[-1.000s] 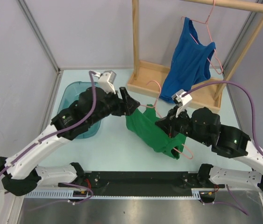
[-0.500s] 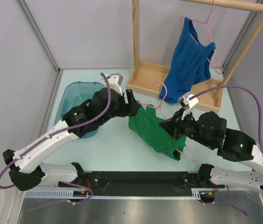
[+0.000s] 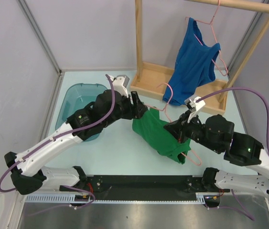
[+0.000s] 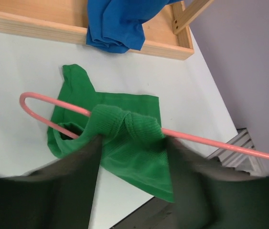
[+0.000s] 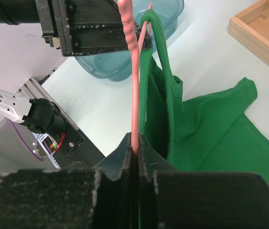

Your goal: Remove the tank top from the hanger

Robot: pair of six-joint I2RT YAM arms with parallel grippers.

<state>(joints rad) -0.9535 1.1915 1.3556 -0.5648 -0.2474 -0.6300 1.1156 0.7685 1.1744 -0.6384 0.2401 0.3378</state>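
Observation:
A green tank top (image 3: 160,136) hangs on a pink wire hanger (image 3: 165,95) held above the table, its lower part lying on the surface. My right gripper (image 3: 176,131) is shut on the hanger wire (image 5: 133,71), and the green strap (image 5: 149,57) runs alongside the wire. My left gripper (image 3: 143,107) is at the top of the tank top. In the left wrist view its jaws (image 4: 132,140) stand apart on either side of the bunched strap (image 4: 127,124), which lies over the hanger (image 4: 53,102) and touches both fingers.
A teal basin (image 3: 79,102) stands at the left. A wooden rack (image 3: 148,78) stands at the back, with a blue tank top (image 3: 191,62) on a second pink hanger hanging from its rail. Grey walls close in the left and the back.
My left gripper has moved right and down onto the strap. My right gripper has carried the hanger slightly right, and the tank top has shifted with it.

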